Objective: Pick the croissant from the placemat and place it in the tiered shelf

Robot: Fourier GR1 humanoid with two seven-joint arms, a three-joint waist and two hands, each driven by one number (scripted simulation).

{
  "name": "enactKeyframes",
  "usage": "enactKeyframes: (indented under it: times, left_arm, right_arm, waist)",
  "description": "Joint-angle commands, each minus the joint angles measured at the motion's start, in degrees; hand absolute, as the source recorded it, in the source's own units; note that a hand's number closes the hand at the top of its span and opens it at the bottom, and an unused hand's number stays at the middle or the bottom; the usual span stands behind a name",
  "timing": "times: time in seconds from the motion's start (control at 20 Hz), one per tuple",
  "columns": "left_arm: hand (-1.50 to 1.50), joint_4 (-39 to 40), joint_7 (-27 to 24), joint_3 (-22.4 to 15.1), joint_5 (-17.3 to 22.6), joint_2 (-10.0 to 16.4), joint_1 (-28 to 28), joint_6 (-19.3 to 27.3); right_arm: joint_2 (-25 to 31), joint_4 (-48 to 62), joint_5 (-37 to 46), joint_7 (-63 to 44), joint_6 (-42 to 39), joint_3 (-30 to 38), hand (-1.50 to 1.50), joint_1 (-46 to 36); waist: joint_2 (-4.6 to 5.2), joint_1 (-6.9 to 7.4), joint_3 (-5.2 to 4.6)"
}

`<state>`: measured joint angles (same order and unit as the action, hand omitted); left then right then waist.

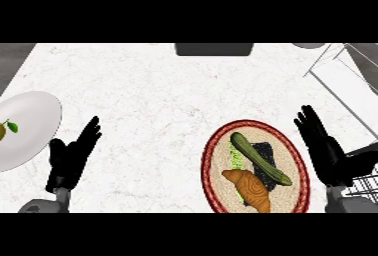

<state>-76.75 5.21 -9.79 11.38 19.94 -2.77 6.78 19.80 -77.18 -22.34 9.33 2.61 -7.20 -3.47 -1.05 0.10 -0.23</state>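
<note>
Head view looks down on a white stone counter with thin pink lines in it. I see the croissant lying on the near end of the placemat, close to me and a bit to the right. It is golden brown, with a curved shape and soft-looking folds. I think it will squash if I squeeze too much.

The placemat is an oval that looks woven like straw, with a red edge. A long, smooth green cucumber lies slanted across it, and its near end comes just beside the croissant. Under the cucumber is a flat dark piece.

My right hand is open with its fingers straight, just to the right of the placemat. I think it is the best hand for this job, because it sits between the croissant and the tiered shelf. The shelf is made of thin wire and stands at the far right.

My left hand rests open on the left, holding nothing, beside a smooth white plate.
</note>
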Motion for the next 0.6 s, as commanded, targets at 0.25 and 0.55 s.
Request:
enactKeyframes:
  times: [0.25, 0.55]
  left_arm:
    - [0.00, -1.0, -1.9, 6.8, 0.5, 5.8, -1.2, 0.4]
    - [0.00, -1.4, -2.6, 8.4, 3.0, 5.8, 2.8, -1.1]
  right_arm:
    - [-1.2, -16.1, 23.6, 5.6, 2.8, -20.4, 1.50, -8.4]
    - [-6.0, -16.3, 47.7, 4.1, 32.4, -23.8, -1.50, 4.0]
  waist:
    - [-0.33, 3.00, -0.13]
    - [0.14, -0.63, 0.03]
